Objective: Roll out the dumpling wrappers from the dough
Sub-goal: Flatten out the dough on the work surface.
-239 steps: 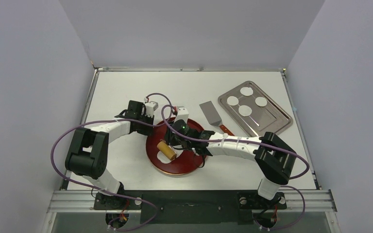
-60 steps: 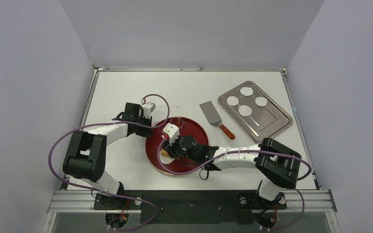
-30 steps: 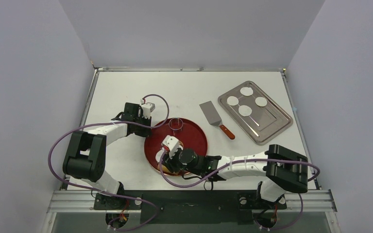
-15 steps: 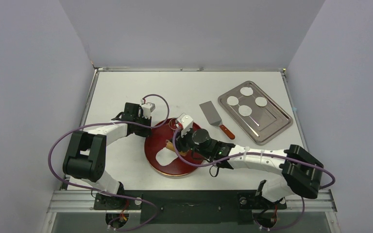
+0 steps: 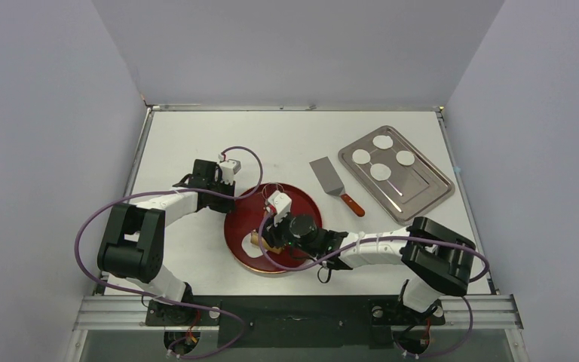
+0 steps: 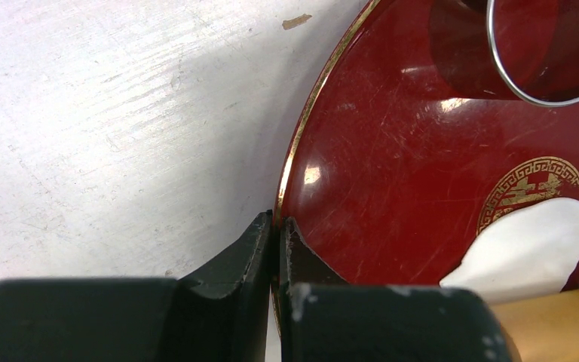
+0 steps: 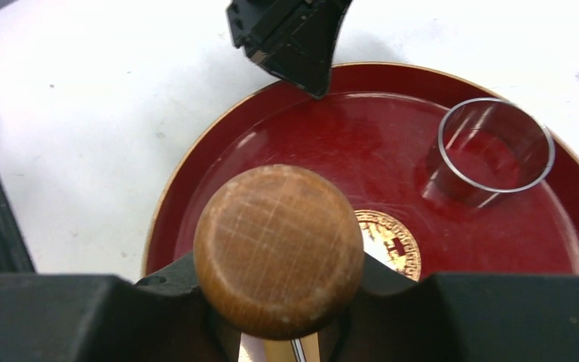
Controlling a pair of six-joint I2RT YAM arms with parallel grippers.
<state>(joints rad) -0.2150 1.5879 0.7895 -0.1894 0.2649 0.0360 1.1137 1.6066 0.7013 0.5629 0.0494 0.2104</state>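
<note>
- While left tool pinches red plate rim, right tool clamps rolling pin on dough.
- Four dumpling wrappers lie on metal tray, right of spatula.

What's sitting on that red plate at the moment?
A clear ring stands on the red plate, and flattened white dough lies nearer the middle. The wooden rolling pin covers part of the dough, so its full outline is hidden.
</note>
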